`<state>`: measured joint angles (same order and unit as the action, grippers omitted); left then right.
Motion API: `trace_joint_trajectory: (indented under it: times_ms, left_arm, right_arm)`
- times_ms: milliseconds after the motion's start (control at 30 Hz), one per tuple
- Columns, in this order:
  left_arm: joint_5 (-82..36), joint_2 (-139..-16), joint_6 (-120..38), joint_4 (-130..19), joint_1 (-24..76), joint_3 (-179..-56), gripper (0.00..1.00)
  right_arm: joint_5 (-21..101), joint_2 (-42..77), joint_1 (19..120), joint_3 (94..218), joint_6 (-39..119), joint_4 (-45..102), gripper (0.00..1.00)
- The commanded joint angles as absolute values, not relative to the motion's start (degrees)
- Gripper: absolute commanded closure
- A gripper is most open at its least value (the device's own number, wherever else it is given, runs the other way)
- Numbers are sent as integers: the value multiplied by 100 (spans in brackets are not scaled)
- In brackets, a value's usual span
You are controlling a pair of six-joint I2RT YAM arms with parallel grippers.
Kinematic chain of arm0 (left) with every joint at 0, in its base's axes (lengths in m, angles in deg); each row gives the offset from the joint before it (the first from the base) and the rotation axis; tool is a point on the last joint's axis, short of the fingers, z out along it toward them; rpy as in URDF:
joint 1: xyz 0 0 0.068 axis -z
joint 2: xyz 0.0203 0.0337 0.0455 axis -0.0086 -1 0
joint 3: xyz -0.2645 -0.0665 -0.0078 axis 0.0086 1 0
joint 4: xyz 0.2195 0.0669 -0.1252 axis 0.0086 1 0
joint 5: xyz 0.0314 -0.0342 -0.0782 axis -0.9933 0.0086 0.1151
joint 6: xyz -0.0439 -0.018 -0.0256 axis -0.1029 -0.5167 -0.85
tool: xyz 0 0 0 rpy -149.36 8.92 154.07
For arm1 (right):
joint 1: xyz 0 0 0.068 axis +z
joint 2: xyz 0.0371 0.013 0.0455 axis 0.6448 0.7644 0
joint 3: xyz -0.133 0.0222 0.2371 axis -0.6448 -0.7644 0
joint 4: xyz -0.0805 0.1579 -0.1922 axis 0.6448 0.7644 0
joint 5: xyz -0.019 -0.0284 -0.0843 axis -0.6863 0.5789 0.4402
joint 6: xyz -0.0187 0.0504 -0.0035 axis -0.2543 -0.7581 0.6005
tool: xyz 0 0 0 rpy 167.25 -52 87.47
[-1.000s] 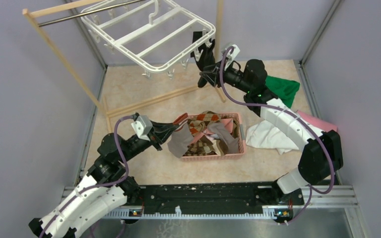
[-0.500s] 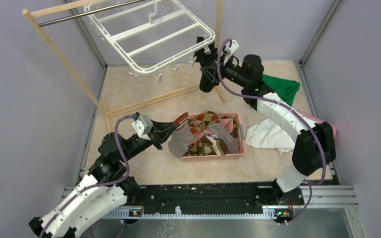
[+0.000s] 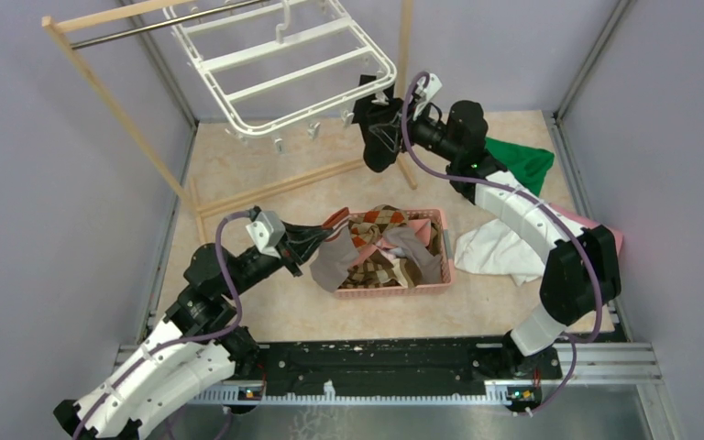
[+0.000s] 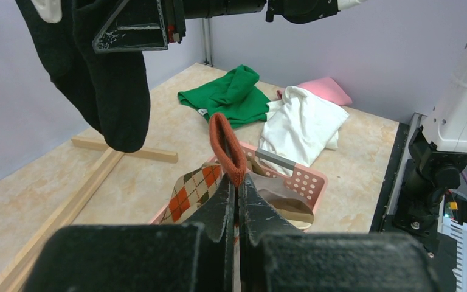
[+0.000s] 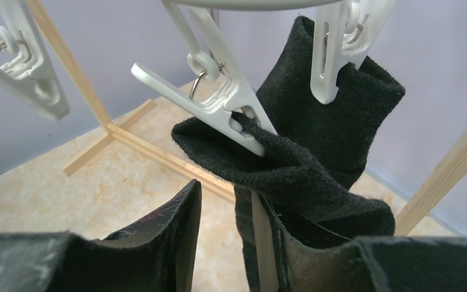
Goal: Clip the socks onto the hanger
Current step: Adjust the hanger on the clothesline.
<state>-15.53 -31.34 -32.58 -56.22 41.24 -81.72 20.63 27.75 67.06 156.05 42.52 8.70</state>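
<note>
Two black socks hang from the white hanger, which tilts from the bar of the wooden rack in the upper middle of the overhead view. In the right wrist view, one of them is pinched by a clip at the upper right and drops straight down. The other is caught at its cuff by a slanted clip in the centre of the frame, its body trailing toward the lower right. The right gripper sits just below that slanted clip with its jaws parted, and bare desk shows in the gap. The second sock seems to rest against the right-hand finger, though the view is too close to be sure it touches.

Near the middle of the overhead view the left gripper is clenched on a grey-brown sock, gripping it just under its rust-coloured cuff. In the left wrist view that cuff stands up as a loop above the fingertips. The rest of this sock hangs at the left end of the pink basket, which sits on the desk in the middle of the frame. More socks are heaped inside it, a brown argyle sock on top. To the right of the basket lie a white cloth, a pink cloth and, further up, a green cloth.
</note>
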Motion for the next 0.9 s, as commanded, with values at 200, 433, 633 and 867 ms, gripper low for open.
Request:
trace_joint_trajectory:
  times_ms: [200,433,633,867]
  left_arm:
    - [-1508,-3296,-3045,-6011,4152,-8365,100]
    - [-1528,-3637,-2651,-6071,4151,-8591,100]
    - [-1555,-3920,-2407,-6102,4152,-8787,100]
    - [-1627,-4109,-2059,-6251,4154,-8888,100]
  right_arm:
    - [986,2136,6610,15124,4342,188,61]
    - [298,1756,6553,14824,4429,108,55]
    - [-151,1460,6546,14607,4566,71,52]
    - [-1036,1179,6546,14231,4534,-380,48]
